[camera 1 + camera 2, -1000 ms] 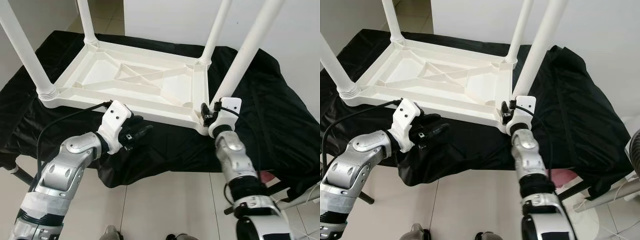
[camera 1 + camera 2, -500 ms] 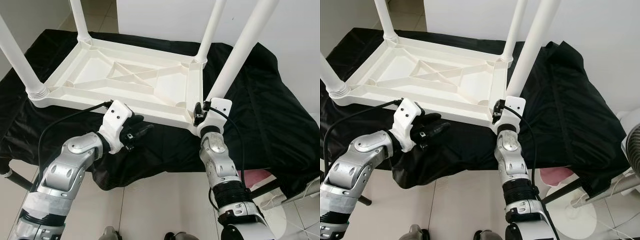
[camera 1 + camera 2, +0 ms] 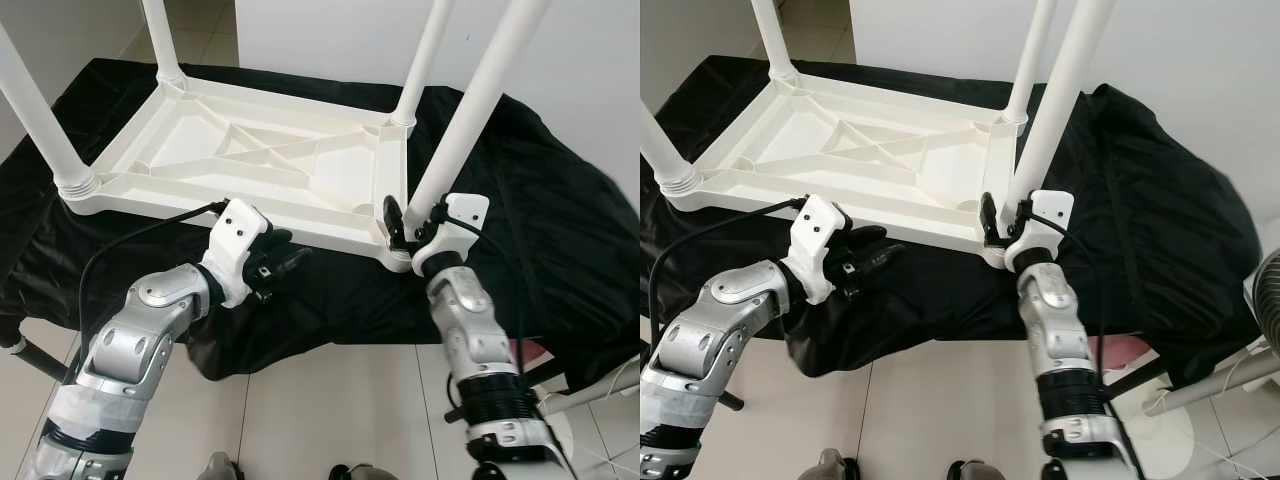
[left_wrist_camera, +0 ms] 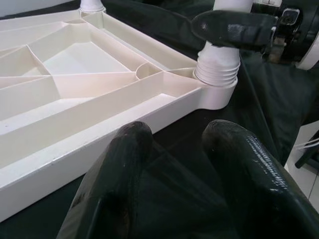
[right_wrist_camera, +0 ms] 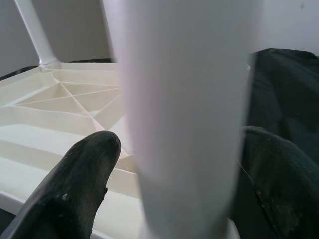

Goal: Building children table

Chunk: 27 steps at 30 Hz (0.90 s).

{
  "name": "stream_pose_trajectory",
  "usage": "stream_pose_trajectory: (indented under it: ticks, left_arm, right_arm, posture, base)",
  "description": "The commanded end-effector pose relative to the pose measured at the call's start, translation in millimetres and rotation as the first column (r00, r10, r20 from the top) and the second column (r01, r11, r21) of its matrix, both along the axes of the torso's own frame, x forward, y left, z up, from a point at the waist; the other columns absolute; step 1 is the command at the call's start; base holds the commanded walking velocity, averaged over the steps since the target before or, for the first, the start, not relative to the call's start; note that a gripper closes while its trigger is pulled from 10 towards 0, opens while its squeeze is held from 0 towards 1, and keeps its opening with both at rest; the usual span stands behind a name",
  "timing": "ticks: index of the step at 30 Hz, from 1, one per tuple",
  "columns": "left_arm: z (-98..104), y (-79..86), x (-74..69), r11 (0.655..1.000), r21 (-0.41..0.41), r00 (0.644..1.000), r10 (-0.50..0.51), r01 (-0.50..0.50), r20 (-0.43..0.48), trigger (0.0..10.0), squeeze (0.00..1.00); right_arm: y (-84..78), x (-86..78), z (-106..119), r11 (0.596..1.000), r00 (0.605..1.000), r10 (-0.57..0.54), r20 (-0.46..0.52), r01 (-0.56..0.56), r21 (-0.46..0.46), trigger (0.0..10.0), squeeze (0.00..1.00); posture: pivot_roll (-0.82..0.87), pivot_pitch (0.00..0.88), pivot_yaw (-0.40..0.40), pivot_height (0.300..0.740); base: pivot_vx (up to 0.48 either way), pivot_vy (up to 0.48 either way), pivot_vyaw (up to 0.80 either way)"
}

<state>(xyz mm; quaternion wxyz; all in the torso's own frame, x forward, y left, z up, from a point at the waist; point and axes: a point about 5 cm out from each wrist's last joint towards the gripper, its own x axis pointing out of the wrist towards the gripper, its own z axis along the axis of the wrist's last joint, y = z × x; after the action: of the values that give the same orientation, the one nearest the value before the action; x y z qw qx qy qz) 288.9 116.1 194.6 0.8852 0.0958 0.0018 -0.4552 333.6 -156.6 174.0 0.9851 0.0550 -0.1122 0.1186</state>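
A black cloth (image 3: 520, 190) covers a raised work surface that stands against a white wall, with pale floor tiles (image 3: 320, 410) below its near edge. On the cloth lies a white plastic children's table (image 3: 250, 165), turned upside down so that its ribbed underside faces up. Four round white plastic legs rise from its corners: the near right leg (image 3: 470, 110), the near left leg (image 3: 35, 110), the far left leg (image 3: 160, 40) and the far right leg (image 3: 425, 55).

The right gripper (image 3: 412, 222) is at the near right corner of the upturned table, low on the near right leg, just above the threaded collar (image 4: 217, 62) where the leg enters its socket. Its fingers (image 5: 75, 184) stand apart, one on each side of the leg; in the right wrist view the white leg fills the space between them, but whether they press on it cannot be told from the pictures.

The left gripper (image 3: 283, 268) hovers over the black cloth just in front of the table's near long edge, towards the right half of that edge and apart from the plastic. Its fingers (image 4: 114, 174) are slightly apart, with nothing between them, and point towards the near right corner
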Motion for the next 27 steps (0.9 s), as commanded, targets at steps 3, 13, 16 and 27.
stream_pose_trajectory:
  ticks: [3,13,16,27]
  left_arm:
    - [2.7,-7.3,-2.4,1.0,-0.004,1.0,-0.023,0.023,0.008,10.0,0.0]
    - [6.4,-29.5,-7.4,0.994,-0.004,0.994,-0.107,0.107,0.022,10.0,0.0]
    - [4.7,-41.6,-9.8,0.991,-0.001,0.991,-0.133,0.133,0.023,10.0,0.0]
    - [0.9,-56.3,-10.5,0.989,-0.005,0.989,-0.148,0.148,0.019,10.0,0.0]
  right_arm:
    - [-7.3,-4.0,-2.4,0.987,0.99,0.143,-0.008,-0.143,-0.072,10.0,0.0]
    - [-15.7,10.4,-4.6,0.943,0.959,0.277,-0.06,-0.283,-0.176,10.0,0.0]
    - [-14.2,16.4,-10.2,0.925,0.945,0.311,-0.095,-0.325,-0.197,10.0,0.0]
    - [-15.2,21.7,-19.9,0.918,0.941,0.313,-0.129,-0.335,-0.212,0.0,0.0]
  posture:
    - [0.03,0.117,-0.061,0.74]
    - [0.04,0.109,-0.058,0.74]
    - [0.05,0.105,-0.059,0.74]
    - [0.07,0.091,-0.063,0.74]
  base:
    - [0.0,0.0,0.0]
    - [0.0,0.0,0.0]
    - [0.0,0.0,0.0]
    - [0.0,0.0,0.0]
